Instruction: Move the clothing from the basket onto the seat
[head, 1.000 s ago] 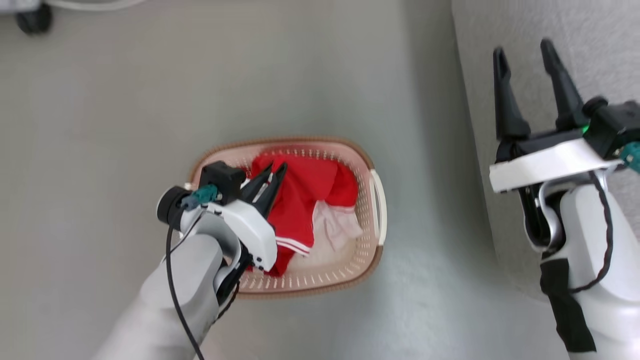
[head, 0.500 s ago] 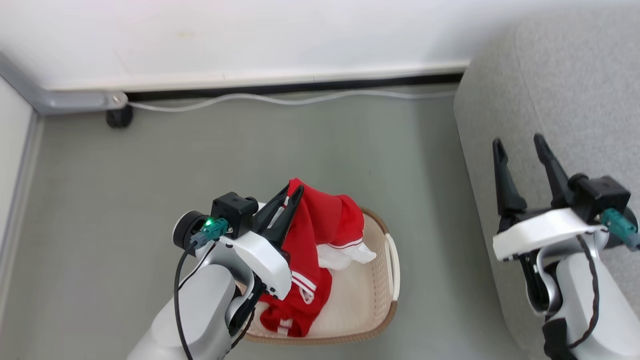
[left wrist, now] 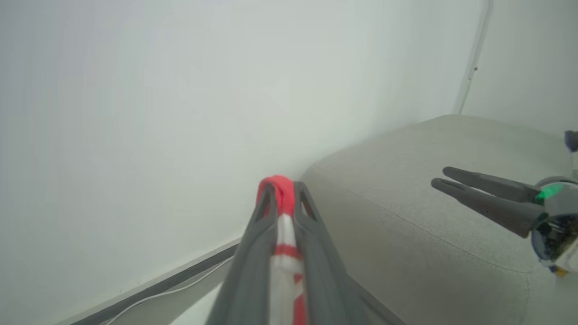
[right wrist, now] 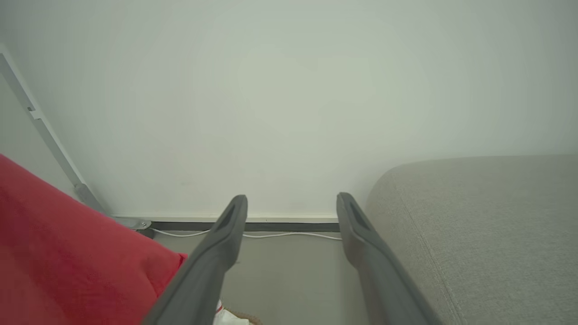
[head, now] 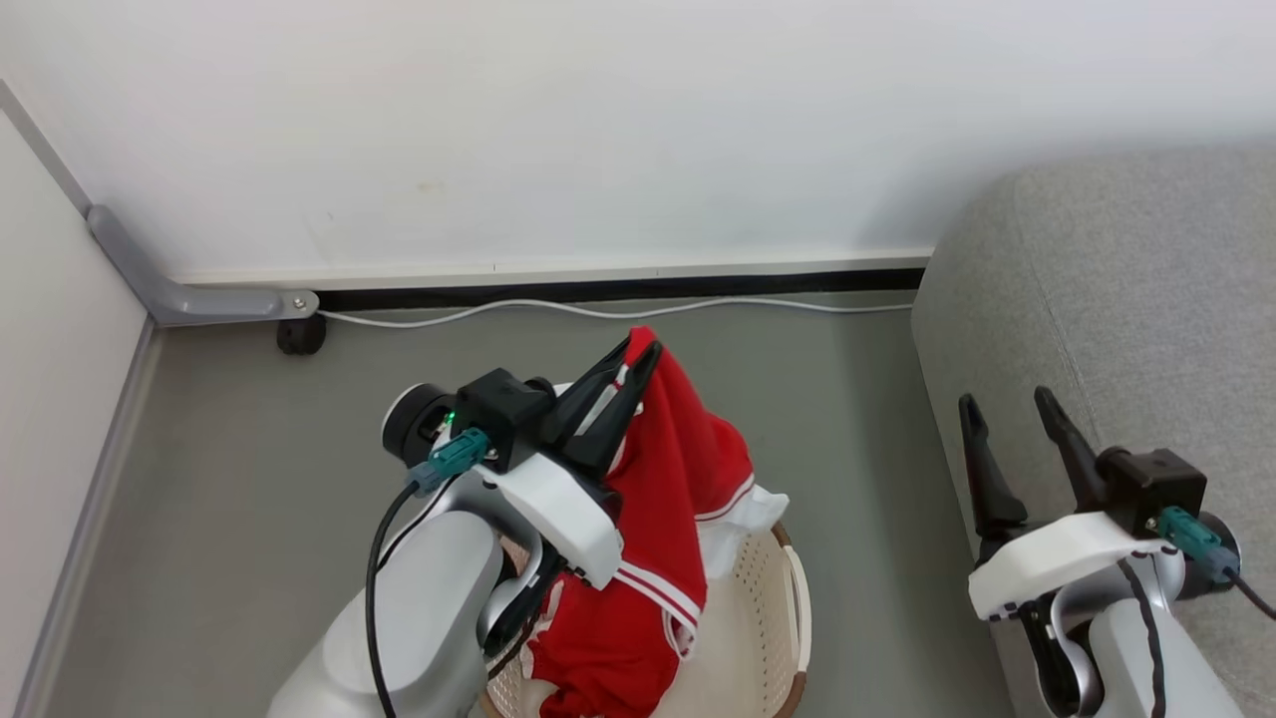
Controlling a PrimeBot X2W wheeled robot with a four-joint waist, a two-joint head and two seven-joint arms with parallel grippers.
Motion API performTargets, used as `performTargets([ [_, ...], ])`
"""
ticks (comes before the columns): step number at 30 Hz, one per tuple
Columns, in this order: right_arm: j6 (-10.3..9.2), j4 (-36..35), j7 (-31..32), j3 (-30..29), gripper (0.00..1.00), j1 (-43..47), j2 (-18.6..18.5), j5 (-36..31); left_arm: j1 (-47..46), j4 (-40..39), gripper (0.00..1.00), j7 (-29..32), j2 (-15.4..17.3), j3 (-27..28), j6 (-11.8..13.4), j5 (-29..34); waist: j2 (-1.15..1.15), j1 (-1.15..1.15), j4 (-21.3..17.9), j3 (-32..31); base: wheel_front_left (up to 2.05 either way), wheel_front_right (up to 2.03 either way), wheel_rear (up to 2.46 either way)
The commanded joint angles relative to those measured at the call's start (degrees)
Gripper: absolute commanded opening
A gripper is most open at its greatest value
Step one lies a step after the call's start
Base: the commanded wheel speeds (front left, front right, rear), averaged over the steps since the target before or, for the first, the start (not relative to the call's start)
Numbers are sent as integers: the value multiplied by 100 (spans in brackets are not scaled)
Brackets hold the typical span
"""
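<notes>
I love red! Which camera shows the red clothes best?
Head view: the soft red fabric garment with white striped trim hangs from the left gripper. Left wrist: a pinched fold between fingers. Right wrist: a red patch.

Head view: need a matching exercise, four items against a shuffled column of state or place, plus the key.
Column A
1. left gripper
2. right gripper
3. basket
4. seat

Column B
a. on the floor, under the hanging fabric
b. open, nothing between the fingers
c. grey, at the right edge of the view
d. shut on the red clothing, lifted above the basket

Pairs: 1-d, 2-b, 3-a, 4-c
</notes>
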Motion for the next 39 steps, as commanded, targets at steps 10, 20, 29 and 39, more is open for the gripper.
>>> performTargets([
  [10, 24, -9, -34, 231, 100, 51, 32, 67, -1333, -571, 0, -52, 145, -296, -23, 13, 0, 0, 107, -90, 0, 0, 0],
  [20, 24, -31, -34, 400, 100, 7, 54, 90, -1922, -560, 0, -52, 100, -509, -23, -114, 0, 0, 50, -39, 0, 0, 0],
  [29, 24, -774, -34, 1571, 100, -225, -51, 528, -1942, -513, 0, -52, 81, -627, -23, -143, 0, 0, -7, 45, 0, 0, 0],
  [39, 24, -1424, -34, 2706, 100, -516, -243, 940, -1889, -527, 0, -52, 40, -684, -23, -118, 0, 0, 47, 82, 0, 0, 0],
])
